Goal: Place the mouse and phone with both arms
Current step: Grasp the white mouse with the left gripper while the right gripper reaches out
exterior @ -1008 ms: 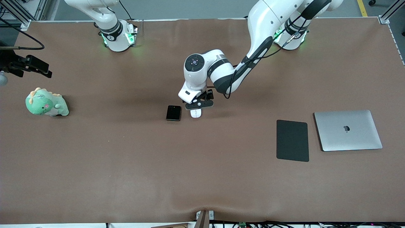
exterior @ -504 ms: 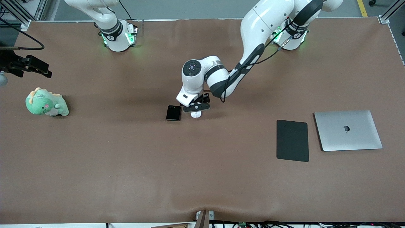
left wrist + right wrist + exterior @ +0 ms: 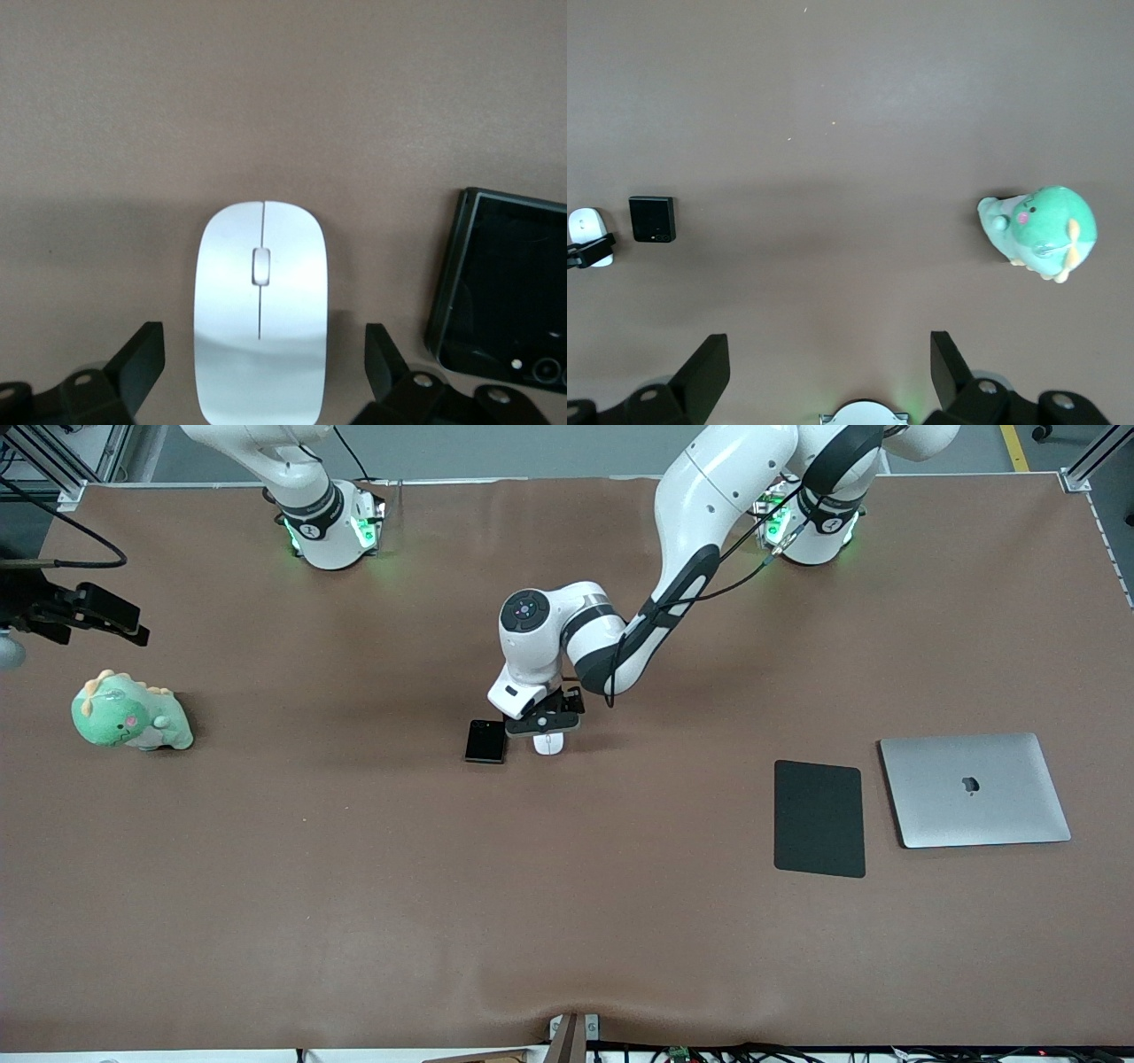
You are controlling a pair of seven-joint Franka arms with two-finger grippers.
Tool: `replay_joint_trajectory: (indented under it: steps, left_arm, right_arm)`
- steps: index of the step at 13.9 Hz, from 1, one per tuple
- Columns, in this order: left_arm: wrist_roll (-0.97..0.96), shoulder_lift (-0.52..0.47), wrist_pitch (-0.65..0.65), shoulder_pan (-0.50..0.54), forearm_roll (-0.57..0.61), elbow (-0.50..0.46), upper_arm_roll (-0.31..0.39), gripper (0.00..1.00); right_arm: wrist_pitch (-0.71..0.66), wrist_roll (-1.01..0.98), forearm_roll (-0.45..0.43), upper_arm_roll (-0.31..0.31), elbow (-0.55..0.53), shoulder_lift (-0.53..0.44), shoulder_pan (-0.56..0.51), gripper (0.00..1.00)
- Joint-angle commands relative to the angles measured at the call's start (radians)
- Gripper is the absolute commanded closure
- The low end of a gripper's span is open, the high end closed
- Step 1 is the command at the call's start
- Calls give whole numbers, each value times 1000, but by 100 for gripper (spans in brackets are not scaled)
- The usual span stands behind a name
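Straddling mouse [image 3: 260, 310], left gripper [image 3: 261, 372] spread wide, empty

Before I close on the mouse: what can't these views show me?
- Mouse, front view: mostly covered by the open left gripper; its rear end is cut off by the left wrist view's edge.
- Phone, left wrist view: cut off by the edge.
- Right gripper, front view: out of frame; open, high above the table.

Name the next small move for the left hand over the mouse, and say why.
Probably lower straight down a little, then close. The left hand hangs open with the mouse centred between its fingers, not yet gripped. The phone lies close beside one finger, so a straight descent should avoid nudging it. The right hand waits open, high over the table near its base.
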Motion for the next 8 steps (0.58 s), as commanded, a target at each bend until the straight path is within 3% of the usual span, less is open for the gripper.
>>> replay_joint_trajectory:
  steps: [1, 3, 5, 6, 8]
  left_arm:
    - [-3, 21, 15, -5, 33, 27, 4, 0]
    - [-9, 30, 15, -7, 30, 27, 4, 0]
    - [-22, 36, 16, -7, 29, 30, 4, 0]
    - [-25, 38, 16, -7, 27, 30, 4, 14]
    - [-32, 35, 16, -7, 22, 29, 4, 61]
  right_arm:
    - [6, -2, 30, 10, 19, 41, -19, 0]
    - [15, 1, 28, 10, 19, 104, -19, 0]
    - [12, -8, 28, 10, 19, 107, -19, 0]
    - [9, -8, 28, 10, 17, 107, -17, 0]
    - [7, -5, 30, 11, 13, 107, -7, 0]
